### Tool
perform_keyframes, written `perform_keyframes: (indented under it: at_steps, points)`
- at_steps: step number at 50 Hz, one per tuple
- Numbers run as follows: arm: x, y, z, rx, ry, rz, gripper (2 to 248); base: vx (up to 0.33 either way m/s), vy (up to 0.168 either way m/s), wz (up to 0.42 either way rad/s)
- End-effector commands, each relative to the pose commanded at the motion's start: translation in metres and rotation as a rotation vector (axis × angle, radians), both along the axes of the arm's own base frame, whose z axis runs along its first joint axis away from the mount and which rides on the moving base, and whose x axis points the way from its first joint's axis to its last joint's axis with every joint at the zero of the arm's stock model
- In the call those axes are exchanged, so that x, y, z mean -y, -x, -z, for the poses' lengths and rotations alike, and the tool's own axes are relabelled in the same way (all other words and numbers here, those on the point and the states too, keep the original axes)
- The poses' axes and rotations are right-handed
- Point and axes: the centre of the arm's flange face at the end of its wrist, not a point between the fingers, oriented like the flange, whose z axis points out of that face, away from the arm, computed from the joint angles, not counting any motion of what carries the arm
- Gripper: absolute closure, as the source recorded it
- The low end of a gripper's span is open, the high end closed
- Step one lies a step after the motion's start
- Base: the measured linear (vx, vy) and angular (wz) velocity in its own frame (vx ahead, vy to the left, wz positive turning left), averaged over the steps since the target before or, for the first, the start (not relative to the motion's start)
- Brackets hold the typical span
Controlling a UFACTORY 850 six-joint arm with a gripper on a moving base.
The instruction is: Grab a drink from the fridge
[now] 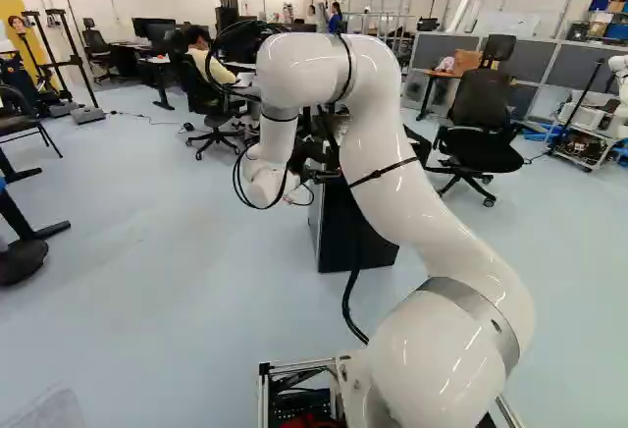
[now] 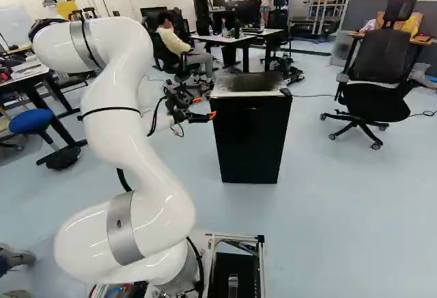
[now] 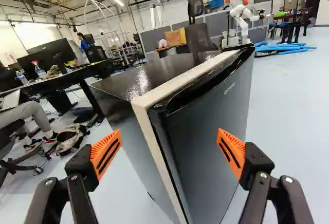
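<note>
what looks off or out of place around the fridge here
Nothing looks spilled or damaged. The black fridge stands upright, its door apparently shut. The one oddity is the blue tubes lying loose on the floor beyond it, where someone might trip.

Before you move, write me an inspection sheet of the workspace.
Surface: pale floor under the fridge.
Job's things: fridge upright, door apparently shut; no drink visible inside.
Clutter: bag on the floor by the desk.
Gripper: gripper open, fingers spread ahead of the door, holding nothing.
Cables: black cable droops below the arm.
Surroundings: office chair beyond the fridge; another robot farther off.
</note>
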Motion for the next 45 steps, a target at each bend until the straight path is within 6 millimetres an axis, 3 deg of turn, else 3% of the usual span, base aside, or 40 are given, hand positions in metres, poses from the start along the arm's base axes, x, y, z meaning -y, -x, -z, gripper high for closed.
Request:
perform_keyframes:
  at_steps: [45]
  points:
    - [0.021,-0.005,0.001,-0.001,-0.007,0.064,3,0.0,0.0,0.0]
